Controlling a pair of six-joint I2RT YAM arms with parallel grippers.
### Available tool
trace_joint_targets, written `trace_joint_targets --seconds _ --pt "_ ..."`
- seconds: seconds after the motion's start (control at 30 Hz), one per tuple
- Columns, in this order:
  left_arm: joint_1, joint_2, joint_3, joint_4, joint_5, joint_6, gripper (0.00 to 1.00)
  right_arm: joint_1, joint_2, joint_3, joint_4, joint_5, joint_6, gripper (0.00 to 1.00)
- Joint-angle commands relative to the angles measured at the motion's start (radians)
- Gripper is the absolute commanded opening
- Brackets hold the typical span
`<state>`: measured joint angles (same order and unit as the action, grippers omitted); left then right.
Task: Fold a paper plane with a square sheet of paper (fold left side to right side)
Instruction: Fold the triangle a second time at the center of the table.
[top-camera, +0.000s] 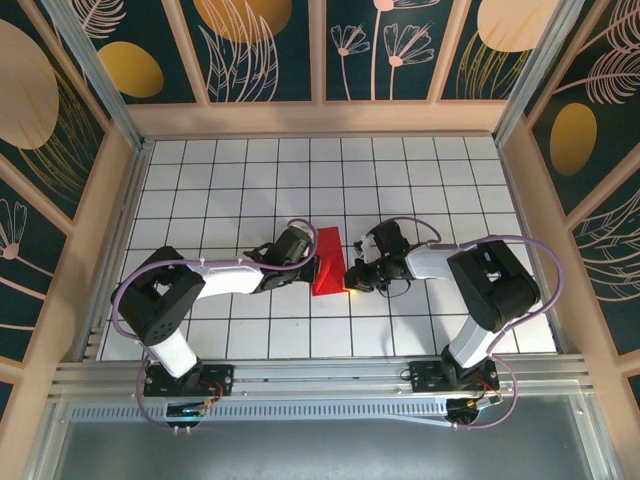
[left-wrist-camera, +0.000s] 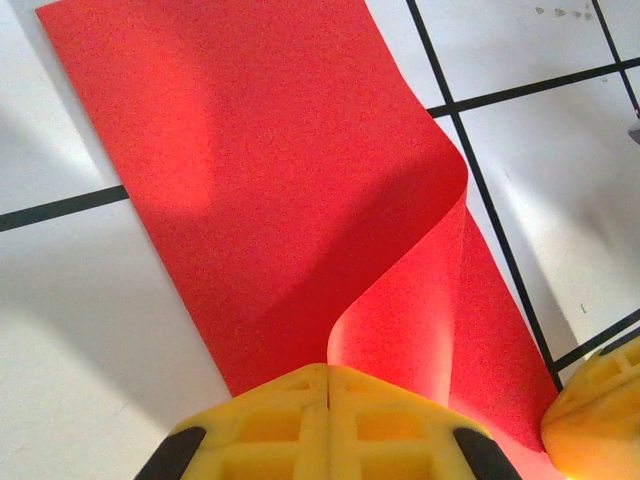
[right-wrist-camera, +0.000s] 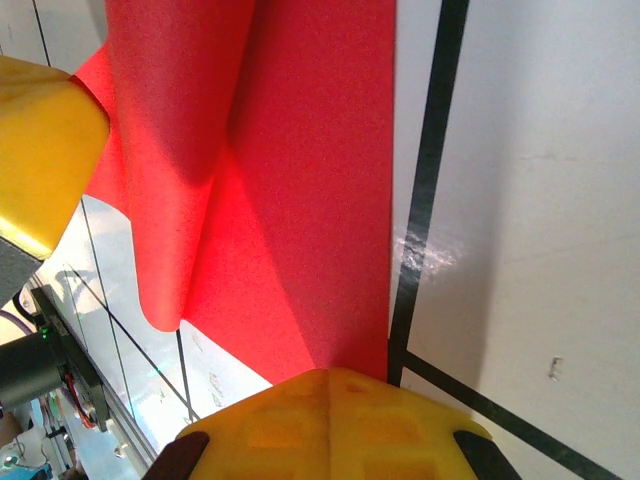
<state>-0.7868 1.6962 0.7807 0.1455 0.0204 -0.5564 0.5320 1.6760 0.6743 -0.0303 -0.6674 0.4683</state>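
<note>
Wrist views reveal the red sheet (left-wrist-camera: 260, 180) curling up, pinched by the left pincer (left-wrist-camera: 328, 385), right pincer (right-wrist-camera: 325, 385) closed alongside.

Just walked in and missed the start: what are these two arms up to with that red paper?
They are folding a red sheet of paper on the tiled table. The left pincer is shut on one edge, lifted and curling over the rest. The right pincer is shut on the sheet close beside it. The fold is a loose bend, not yet creased.
</note>
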Motion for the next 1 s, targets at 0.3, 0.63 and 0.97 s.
trace_joint_targets --seconds 0.3,0.63,0.97 --pt "0.010 0.050 0.054 -0.019 -0.009 0.034 0.00 0.008 0.040 -0.006 -0.059 0.052 -0.028 0.00" --pt "0.010 0.062 0.064 -0.028 -0.023 0.039 0.00 0.008 0.041 -0.008 -0.057 0.051 -0.026 0.00" --pt "0.010 0.072 0.061 -0.036 -0.036 0.043 0.00 0.008 0.041 -0.007 -0.053 0.051 -0.025 0.00"
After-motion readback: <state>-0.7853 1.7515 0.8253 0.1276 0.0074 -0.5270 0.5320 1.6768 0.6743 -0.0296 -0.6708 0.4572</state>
